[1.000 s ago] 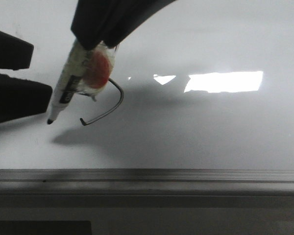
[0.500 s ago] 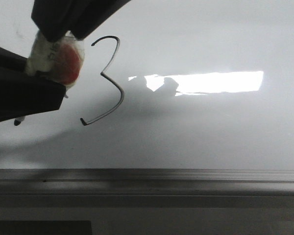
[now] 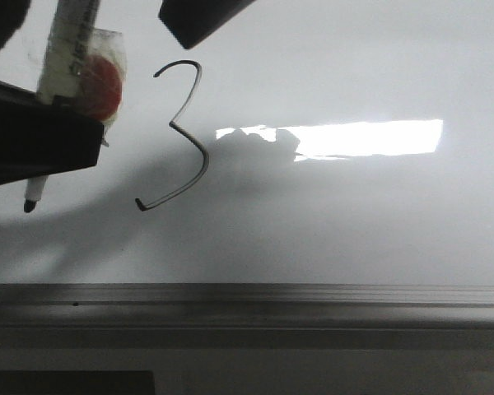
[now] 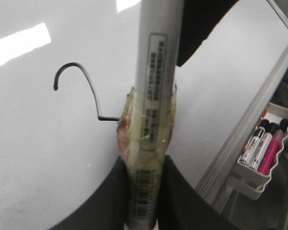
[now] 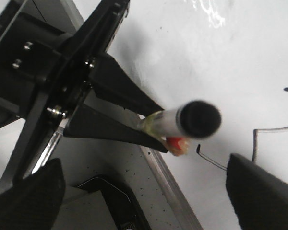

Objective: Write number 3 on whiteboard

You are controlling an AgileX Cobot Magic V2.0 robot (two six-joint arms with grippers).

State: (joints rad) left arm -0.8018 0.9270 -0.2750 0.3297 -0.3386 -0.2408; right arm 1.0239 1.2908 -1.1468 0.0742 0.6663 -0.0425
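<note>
One thin black number 3 (image 3: 181,136), angular top, sweeping tail, glossy whiteboard (image 3: 354,222)

The number 3 (image 3: 181,136) is drawn in thin black line on the whiteboard (image 3: 354,222), left of the board's middle in the front view. Its top is angular, its middle pinches to a point, and its lower stroke sweeps round into a long tail ending in a small hook. The whiteboard is glossy white-grey and flat, with a grey metal strip along its near edge.
</note>
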